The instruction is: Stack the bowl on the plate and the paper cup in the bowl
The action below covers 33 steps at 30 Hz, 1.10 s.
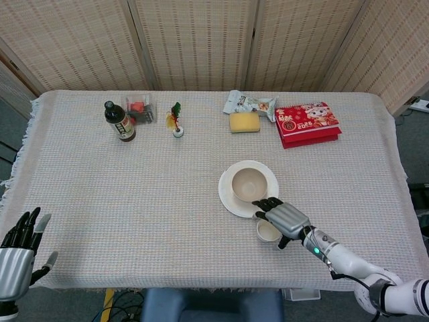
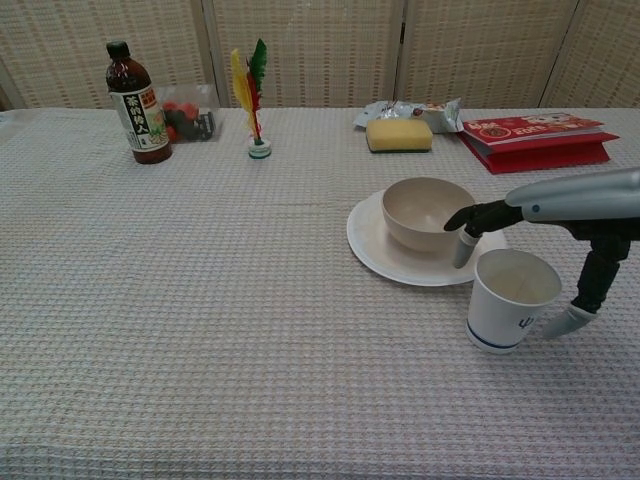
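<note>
A beige bowl (image 1: 249, 184) (image 2: 430, 212) sits upright on the white plate (image 1: 228, 194) (image 2: 375, 250) right of the table's middle. The white paper cup (image 1: 267, 232) (image 2: 510, 300) stands upright on the cloth just in front of the plate. My right hand (image 1: 285, 219) (image 2: 560, 207) is lowered around the cup with fingers spread. One fingertip (image 2: 462, 250) hangs left of the cup and the thumb (image 2: 572, 318) sits low at its right side, neither plainly gripping it. My left hand (image 1: 19, 258) is open and holds nothing at the table's near left corner.
Along the far edge stand a dark sauce bottle (image 1: 119, 121) (image 2: 137, 103), a clear box (image 1: 139, 107), a feathered shuttlecock (image 1: 176, 121) (image 2: 252, 95), a snack bag (image 1: 249, 102), a yellow sponge (image 1: 244, 122) (image 2: 399, 135) and a red packet (image 1: 307, 123) (image 2: 535, 140).
</note>
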Each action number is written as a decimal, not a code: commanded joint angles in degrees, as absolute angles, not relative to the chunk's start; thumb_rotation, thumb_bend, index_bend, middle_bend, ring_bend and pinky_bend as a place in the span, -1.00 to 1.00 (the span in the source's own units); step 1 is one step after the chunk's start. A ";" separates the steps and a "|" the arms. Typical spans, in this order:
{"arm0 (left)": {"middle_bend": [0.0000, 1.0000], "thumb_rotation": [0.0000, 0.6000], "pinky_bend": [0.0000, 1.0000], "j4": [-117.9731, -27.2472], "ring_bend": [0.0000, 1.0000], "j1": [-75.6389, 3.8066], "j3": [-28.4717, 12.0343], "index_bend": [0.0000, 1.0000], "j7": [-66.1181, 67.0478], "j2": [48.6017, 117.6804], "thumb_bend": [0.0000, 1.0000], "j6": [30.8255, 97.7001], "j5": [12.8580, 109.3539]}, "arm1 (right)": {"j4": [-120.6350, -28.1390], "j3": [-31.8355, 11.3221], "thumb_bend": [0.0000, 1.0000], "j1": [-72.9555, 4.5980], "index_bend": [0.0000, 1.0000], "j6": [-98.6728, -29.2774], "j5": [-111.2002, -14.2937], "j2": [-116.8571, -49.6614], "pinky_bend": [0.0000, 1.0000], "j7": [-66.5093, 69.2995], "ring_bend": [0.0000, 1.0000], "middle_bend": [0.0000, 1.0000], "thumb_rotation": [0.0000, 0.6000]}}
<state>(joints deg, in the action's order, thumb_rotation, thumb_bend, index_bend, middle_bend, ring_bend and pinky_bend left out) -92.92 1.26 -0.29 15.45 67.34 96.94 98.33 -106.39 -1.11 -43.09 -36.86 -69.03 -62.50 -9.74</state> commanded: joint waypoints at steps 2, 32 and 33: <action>-1.00 1.00 -0.48 -92.93 -1.00 1.35 -0.22 -1.00 15.40 67.28 -0.37 97.08 98.45 | -105.37 -0.72 -0.76 -43.42 -0.50 -37.63 -67.74 -63.50 -1.00 -11.35 -1.00 -1.00 1.00; -1.00 1.00 -0.48 -92.94 -1.00 1.28 -0.26 -1.00 15.96 67.61 -0.37 96.64 98.26 | -109.57 -6.16 -0.55 -41.59 -0.17 -48.72 -68.52 -60.22 -1.00 -8.32 -1.00 -0.90 1.00; -1.00 1.00 -0.48 -92.93 -1.00 1.23 -0.23 -1.00 16.02 67.64 -0.37 96.51 98.24 | -109.62 -6.78 -0.55 -41.75 -0.17 -49.00 -68.28 -60.23 -1.00 -8.02 -1.00 -0.89 1.00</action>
<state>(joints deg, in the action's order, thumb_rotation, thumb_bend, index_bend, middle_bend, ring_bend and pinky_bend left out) -92.93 1.26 -0.25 15.99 67.62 96.54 98.24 -109.17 -5.82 -41.72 -48.35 -68.37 -60.55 -8.80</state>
